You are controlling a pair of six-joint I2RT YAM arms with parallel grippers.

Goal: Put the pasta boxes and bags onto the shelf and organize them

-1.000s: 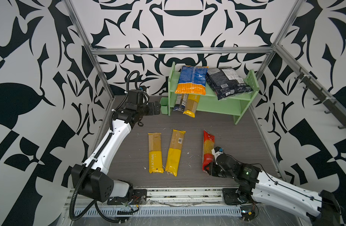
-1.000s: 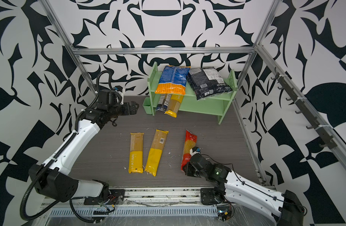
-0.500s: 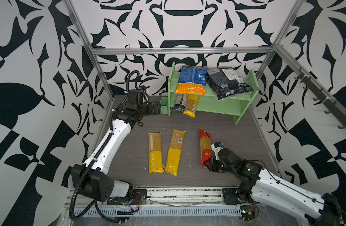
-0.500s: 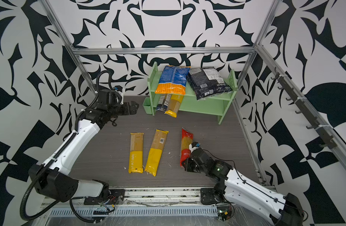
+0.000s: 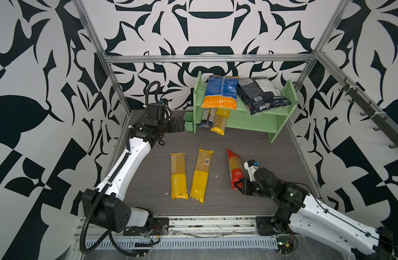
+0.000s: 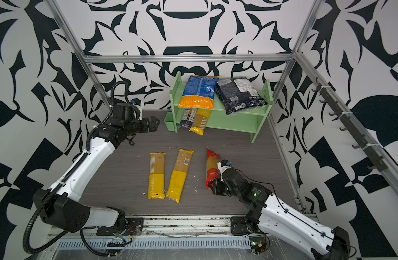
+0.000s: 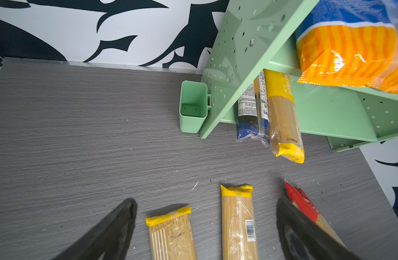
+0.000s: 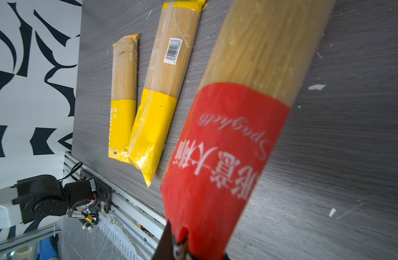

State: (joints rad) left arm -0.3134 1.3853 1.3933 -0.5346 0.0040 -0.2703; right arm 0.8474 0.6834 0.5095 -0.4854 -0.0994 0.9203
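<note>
— Any room?
— Bare grey floor from the red spaghetti pack (image 5: 235, 167) to the green shelf (image 5: 250, 121); its lower tier's right half is free.
— Grippers?
— Right gripper (image 5: 238, 185) clamps the pack's red end, pale strands beyond; left gripper (image 5: 180, 126) spread wide, empty, beside the shelf.

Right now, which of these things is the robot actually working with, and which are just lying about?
Job: green shelf, blue-and-orange bag, black bag, navy pack, shelved yellow pack, lettered yellow pack, barcoded yellow pack, red pack (pinched by right gripper).
Lying about: small green cup, wall hook rail, white crumbs.
</note>
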